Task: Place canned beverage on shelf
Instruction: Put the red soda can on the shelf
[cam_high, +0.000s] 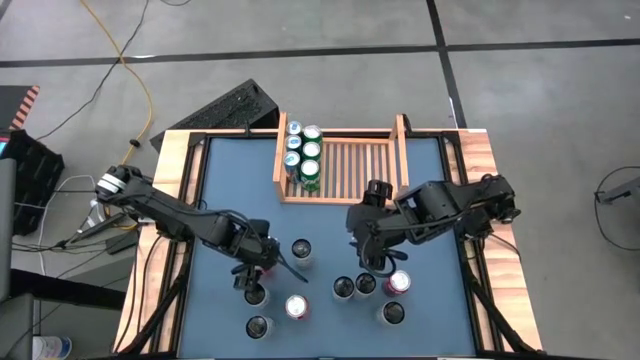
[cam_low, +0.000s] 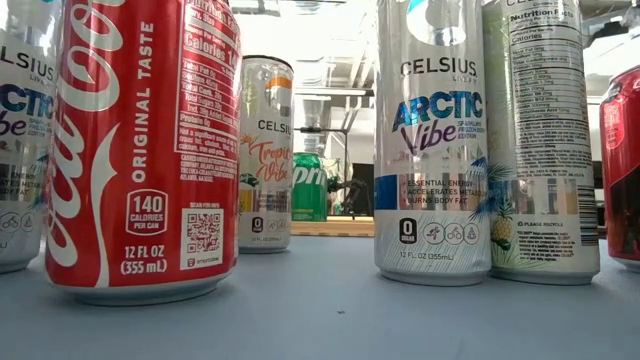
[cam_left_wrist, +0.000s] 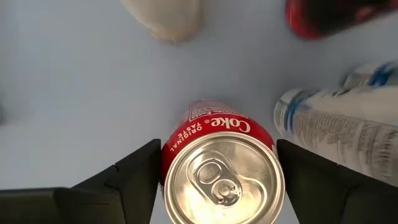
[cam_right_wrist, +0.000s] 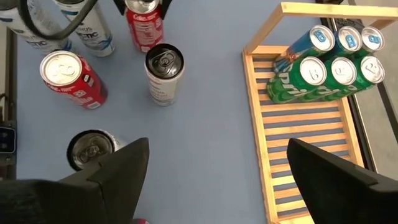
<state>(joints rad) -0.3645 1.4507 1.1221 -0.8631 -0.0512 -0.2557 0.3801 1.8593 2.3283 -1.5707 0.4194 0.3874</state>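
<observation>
A red Coke can (cam_left_wrist: 217, 180) stands between the two fingers of my left gripper (cam_high: 258, 266), which is shut on it at the table's near left. The same can shows in the right wrist view (cam_right_wrist: 144, 28), upright on the blue table top. The wooden shelf (cam_high: 350, 165) lies at the table's far middle, with several green and blue cans (cam_high: 303, 155) upright in its left rows. My right gripper (cam_high: 373, 258) is open and empty, above the table between the shelf and the loose cans. My left gripper pinches the Coke can's side wall just below its top rim (cam_left_wrist: 169, 154) between its two fingers, one on each side. The fingers (cam_left_wrist: 134, 177) come from above, pointing down. The can is upright; whether its base is on the table I cannot tell.
Several loose cans stand upright on the near half of the table: a black-topped one (cam_high: 300, 248), a red one (cam_high: 296, 306), tall Celsius cans (cam_low: 432, 140) and a group by my right gripper (cam_high: 366, 284). The shelf's right rows (cam_right_wrist: 305, 143) are bare slats.
</observation>
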